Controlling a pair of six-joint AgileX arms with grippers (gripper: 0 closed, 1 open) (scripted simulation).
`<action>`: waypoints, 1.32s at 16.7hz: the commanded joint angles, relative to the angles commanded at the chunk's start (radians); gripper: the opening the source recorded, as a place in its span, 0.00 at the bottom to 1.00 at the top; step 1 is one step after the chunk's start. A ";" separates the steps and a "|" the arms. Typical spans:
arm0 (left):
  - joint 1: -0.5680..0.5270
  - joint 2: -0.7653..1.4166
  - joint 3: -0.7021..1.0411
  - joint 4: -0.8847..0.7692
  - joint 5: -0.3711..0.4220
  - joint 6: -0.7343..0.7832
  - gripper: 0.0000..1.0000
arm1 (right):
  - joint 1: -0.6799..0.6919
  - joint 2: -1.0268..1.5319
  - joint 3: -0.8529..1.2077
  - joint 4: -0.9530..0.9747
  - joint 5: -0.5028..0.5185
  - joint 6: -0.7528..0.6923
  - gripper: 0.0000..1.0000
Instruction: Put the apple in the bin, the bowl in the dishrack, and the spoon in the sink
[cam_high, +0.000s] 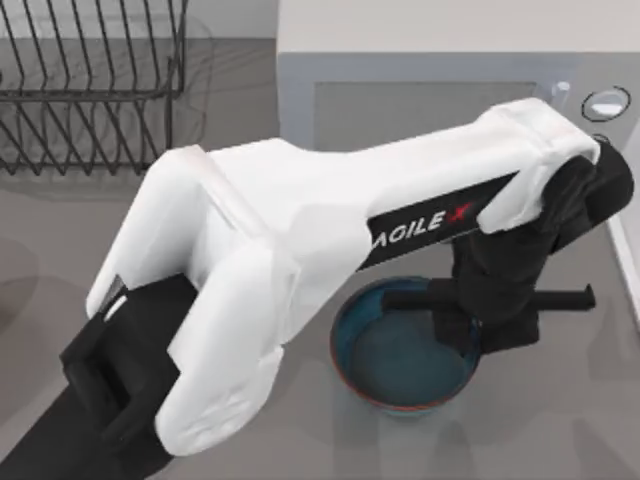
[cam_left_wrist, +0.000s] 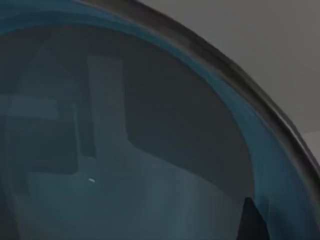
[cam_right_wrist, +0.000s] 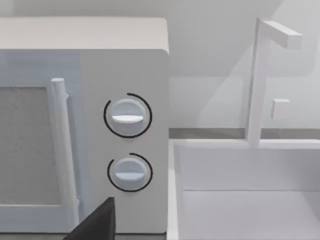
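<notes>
Top view, from left to right: the dishrack (cam_high: 90, 80) stands at the far left corner of the table (cam_high: 560, 430), and nothing lies in the part of it that I can see. The left arm (cam_high: 300, 240) reaches from the near left side across the middle toward the right. Behind it stands the white microwave (cam_high: 420, 60). The left gripper (cam_high: 470, 325) hangs at the right part of the bowl (cam_high: 385, 370), with its black body over the rim there. I cannot tell how its jaws stand, because the wrist covers them. The bowl rests upright on the table, in front of the microwave and a little right of the middle.

Left wrist view is very close to the bowl's glossy teal inside (cam_left_wrist: 150, 165), and its dark rim (cam_left_wrist: 235, 75) crosses the picture with the grey table behind it.

Right wrist view looks at the microwave with two round knobs (cam_right_wrist: 127, 117), and beside it the white sink (cam_right_wrist: 245, 200) with its faucet (cam_right_wrist: 260, 80). One dark finger (cam_right_wrist: 97, 222) of the right gripper shows, but I cannot tell its jaws.
</notes>
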 joint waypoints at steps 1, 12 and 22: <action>0.000 0.009 0.044 -0.037 0.000 -0.002 0.00 | 0.000 0.000 0.000 0.000 0.000 0.000 1.00; -0.002 0.094 0.540 -0.435 0.003 0.004 0.00 | 0.000 0.000 0.000 0.000 0.000 0.000 1.00; 0.157 -0.131 0.320 -0.296 -0.007 0.087 0.00 | 0.000 0.000 0.000 0.000 0.000 0.000 1.00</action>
